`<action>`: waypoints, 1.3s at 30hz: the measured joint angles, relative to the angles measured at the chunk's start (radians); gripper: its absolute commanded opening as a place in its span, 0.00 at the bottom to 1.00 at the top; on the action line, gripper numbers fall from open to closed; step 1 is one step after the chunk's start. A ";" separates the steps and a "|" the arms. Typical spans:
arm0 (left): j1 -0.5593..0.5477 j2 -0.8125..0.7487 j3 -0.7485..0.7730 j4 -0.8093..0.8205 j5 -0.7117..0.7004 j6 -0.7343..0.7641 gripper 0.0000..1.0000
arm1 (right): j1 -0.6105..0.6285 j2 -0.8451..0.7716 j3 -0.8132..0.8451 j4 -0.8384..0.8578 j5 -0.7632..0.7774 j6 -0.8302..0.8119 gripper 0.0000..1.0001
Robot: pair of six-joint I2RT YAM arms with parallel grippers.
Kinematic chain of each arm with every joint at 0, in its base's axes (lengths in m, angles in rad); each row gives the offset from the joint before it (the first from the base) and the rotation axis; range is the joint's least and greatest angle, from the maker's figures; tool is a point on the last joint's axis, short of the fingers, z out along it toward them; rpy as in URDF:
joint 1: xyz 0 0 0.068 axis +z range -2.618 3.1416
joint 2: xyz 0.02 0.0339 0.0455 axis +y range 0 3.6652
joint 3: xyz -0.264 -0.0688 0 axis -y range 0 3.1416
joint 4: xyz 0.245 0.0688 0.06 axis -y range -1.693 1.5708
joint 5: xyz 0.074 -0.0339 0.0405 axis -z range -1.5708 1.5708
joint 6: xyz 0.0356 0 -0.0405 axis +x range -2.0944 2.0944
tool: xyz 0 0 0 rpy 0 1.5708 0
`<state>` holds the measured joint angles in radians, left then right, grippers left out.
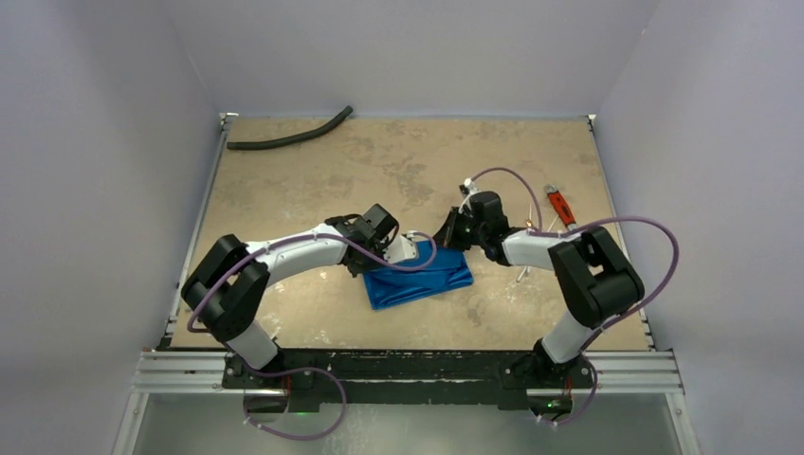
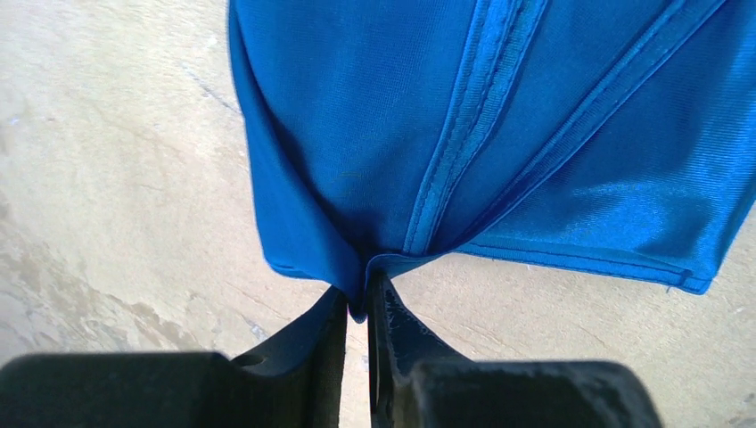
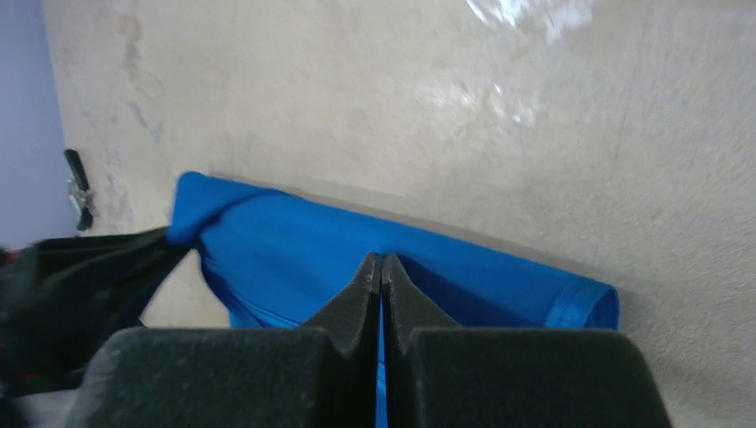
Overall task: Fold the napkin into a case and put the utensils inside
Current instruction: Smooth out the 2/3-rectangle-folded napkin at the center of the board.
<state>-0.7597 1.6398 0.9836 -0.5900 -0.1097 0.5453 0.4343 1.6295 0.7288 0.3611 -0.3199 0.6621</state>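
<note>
Napkin [image 1: 419, 277]: bright royal-blue cloth, slightly shiny, folded to a flattish oblong, mid-surface [image 1: 313, 180], between both arms. Stitched hems run along its edges, and creases fan out from the pinch point. L gripper [image 2: 357, 299] is clamped on the napkin's far-left edge, with cloth bunched between its tips. R gripper [image 3: 382, 267] is at the far-right edge, jaws pressed together; can't tell if any cloth is caught. Utensils [image 1: 521, 275]: faint thin slivers under the R forearm. Further right is a red-handled wrench [image 1: 561, 207]. Black hose [image 1: 289, 133] lies far left.
</note>
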 measured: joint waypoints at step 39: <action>0.007 -0.227 -0.098 0.105 0.083 0.051 0.15 | 0.271 0.264 0.032 0.304 -0.118 0.165 0.00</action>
<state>-0.7528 1.4132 0.8852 -0.4847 -0.0265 0.5961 0.7052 1.8931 0.7605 0.6647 -0.4381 0.8268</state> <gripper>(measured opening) 0.176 0.004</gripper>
